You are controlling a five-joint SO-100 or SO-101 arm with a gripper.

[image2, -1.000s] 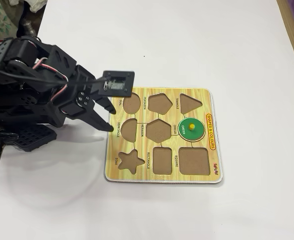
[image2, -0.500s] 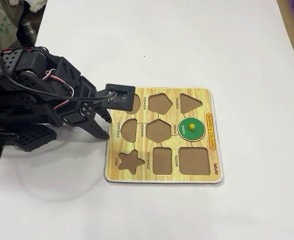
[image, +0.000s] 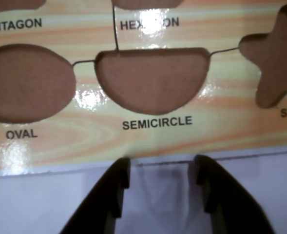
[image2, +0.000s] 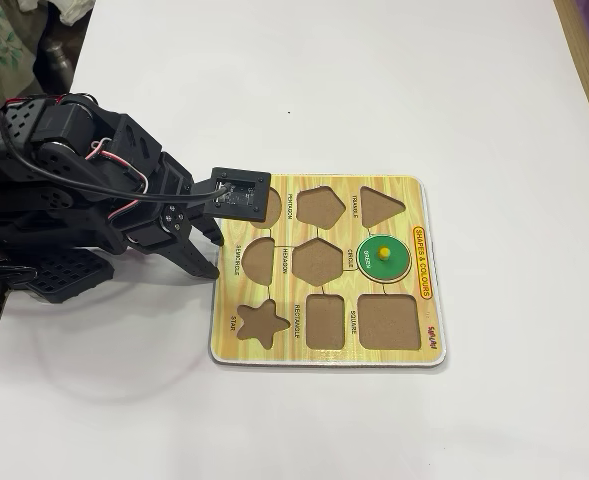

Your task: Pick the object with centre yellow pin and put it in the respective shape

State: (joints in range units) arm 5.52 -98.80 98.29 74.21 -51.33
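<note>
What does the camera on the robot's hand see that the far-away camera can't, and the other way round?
Both views show the gripper fingers open, with nothing between them. Only the fixed view shows the green disc sitting in its round slot, the whole puzzle board and the black arm. Both show the empty semicircle slot, oval slot and star slot.

Puzzle board (image: 148,141) labels — OVAL, SEMICIRCLE, partly PENTAGON, HEXAGON, STAR.
</note>
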